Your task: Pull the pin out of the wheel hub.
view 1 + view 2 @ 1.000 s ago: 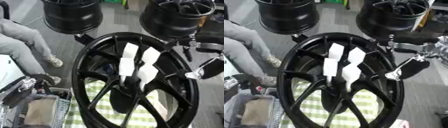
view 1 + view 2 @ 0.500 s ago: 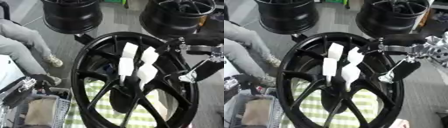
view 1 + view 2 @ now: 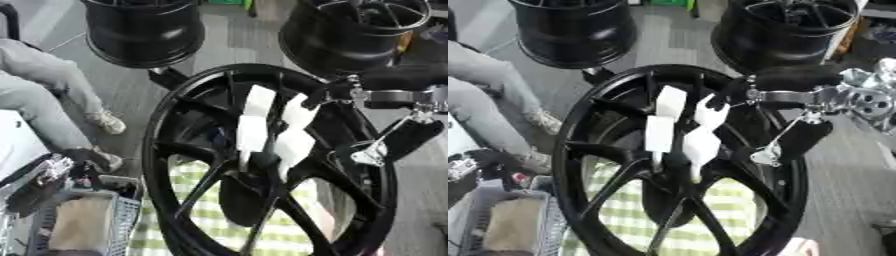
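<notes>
The right hand (image 3: 785, 112) reaches in from the right over the upper right rim of the wheel hub (image 3: 680, 165). One black finger (image 3: 794, 77) stretches straight toward the centre, its tip close to the upper right white block; another points down over the rim. It clasps nothing, fingers extended. The hub, black and many-spoked, stands tilted on a green-and-white checked cloth (image 3: 710, 220). Four white block-headed pins (image 3: 681, 127) cluster at its centre, seated in the hub. The left hand (image 3: 44, 180) rests at the lower left edge; whether it is clenched I cannot tell. Two more black wheels (image 3: 144, 30) stand beyond.
</notes>
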`<act>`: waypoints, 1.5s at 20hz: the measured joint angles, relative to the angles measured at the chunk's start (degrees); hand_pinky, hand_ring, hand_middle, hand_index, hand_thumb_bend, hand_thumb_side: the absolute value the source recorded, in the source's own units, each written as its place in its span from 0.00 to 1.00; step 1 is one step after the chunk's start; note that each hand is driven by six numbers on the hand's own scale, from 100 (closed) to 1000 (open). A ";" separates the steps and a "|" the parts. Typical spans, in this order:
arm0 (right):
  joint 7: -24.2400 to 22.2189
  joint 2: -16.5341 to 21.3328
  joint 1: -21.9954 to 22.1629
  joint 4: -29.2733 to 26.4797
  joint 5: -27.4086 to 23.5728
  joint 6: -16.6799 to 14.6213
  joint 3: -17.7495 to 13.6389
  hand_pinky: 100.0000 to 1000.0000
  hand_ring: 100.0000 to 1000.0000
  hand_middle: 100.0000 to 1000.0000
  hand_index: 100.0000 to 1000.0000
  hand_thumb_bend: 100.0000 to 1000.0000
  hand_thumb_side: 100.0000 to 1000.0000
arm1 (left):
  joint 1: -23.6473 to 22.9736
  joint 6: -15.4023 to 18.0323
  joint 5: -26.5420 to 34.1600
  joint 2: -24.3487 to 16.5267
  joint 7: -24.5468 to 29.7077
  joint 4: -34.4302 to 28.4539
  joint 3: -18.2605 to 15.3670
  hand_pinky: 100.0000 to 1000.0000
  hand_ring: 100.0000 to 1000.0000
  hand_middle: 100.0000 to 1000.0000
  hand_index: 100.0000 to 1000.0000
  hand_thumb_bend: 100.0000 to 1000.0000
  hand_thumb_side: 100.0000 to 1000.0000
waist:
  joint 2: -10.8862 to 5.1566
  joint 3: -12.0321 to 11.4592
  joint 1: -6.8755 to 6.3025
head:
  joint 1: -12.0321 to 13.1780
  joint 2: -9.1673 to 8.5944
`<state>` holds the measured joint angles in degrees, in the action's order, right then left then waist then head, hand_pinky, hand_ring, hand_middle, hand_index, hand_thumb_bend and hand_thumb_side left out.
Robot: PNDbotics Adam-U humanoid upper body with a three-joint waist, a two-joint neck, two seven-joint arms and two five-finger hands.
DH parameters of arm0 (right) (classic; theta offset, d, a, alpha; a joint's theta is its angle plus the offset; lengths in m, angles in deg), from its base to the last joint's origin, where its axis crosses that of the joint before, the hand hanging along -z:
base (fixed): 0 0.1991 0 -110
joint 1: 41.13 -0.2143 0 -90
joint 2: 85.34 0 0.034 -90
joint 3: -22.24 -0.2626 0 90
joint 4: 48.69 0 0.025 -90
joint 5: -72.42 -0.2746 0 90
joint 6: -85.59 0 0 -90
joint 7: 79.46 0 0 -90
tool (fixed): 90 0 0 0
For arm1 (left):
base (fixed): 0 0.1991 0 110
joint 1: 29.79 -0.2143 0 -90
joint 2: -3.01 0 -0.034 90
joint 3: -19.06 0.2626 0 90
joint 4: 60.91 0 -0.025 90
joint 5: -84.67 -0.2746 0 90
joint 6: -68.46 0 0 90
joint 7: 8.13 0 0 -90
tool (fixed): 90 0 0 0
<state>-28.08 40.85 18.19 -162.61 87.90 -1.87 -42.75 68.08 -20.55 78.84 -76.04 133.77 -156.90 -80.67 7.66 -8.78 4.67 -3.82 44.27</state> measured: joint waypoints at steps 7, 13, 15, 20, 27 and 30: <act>-1.66 -1.17 -1.78 0.00 -0.01 0.52 1.20 0.65 0.35 0.82 0.94 0.20 0.18 | 0.17 0.11 0.00 0.00 0.05 0.01 0.05 0.54 0.40 0.55 0.67 0.00 0.90 | 0.02 -0.46 -0.02 | -0.48 0.00; -2.95 -2.17 -2.66 0.00 -0.08 1.69 2.06 0.65 0.34 0.82 0.94 0.21 0.18 | 0.25 0.15 0.00 0.00 0.08 0.01 0.36 0.54 0.40 0.55 0.67 0.00 0.90 | 0.10 -0.74 -0.02 | -0.66 0.00; -3.35 -2.54 -3.08 0.00 -0.12 2.09 2.30 0.65 0.34 0.82 0.93 0.21 0.18 | 0.26 0.15 0.00 0.00 0.08 0.01 0.37 0.54 0.40 0.55 0.67 0.00 0.90 | 0.10 -0.82 -0.01 | -0.77 0.00; -4.50 -3.16 -3.69 0.00 -0.24 3.23 2.93 0.65 0.34 0.81 0.92 0.20 0.18 | 0.30 0.15 0.00 0.00 0.08 0.01 0.41 0.54 0.40 0.55 0.67 0.00 0.90 | 0.10 -1.12 0.05 | -1.04 0.00; -6.49 -4.01 -5.00 0.00 -0.18 4.84 3.27 0.65 0.33 0.80 0.92 0.20 0.17 | 0.38 0.15 0.00 0.00 0.08 0.01 0.71 0.54 0.40 0.55 0.67 0.00 0.90 | 0.14 -1.46 0.21 | -1.25 0.00; -7.27 -4.54 -5.66 0.00 -0.01 5.62 3.30 0.65 0.33 0.80 0.91 0.19 0.17 | 0.48 0.15 0.00 0.00 0.08 0.01 0.74 0.54 0.40 0.55 0.67 0.00 0.90 | 0.17 -1.57 0.23 | -1.45 0.00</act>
<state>-35.35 36.31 12.53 -162.61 87.89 3.75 -39.45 68.56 -20.40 78.84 -76.04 133.85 -156.89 -79.94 7.84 -10.35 4.90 -5.27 44.27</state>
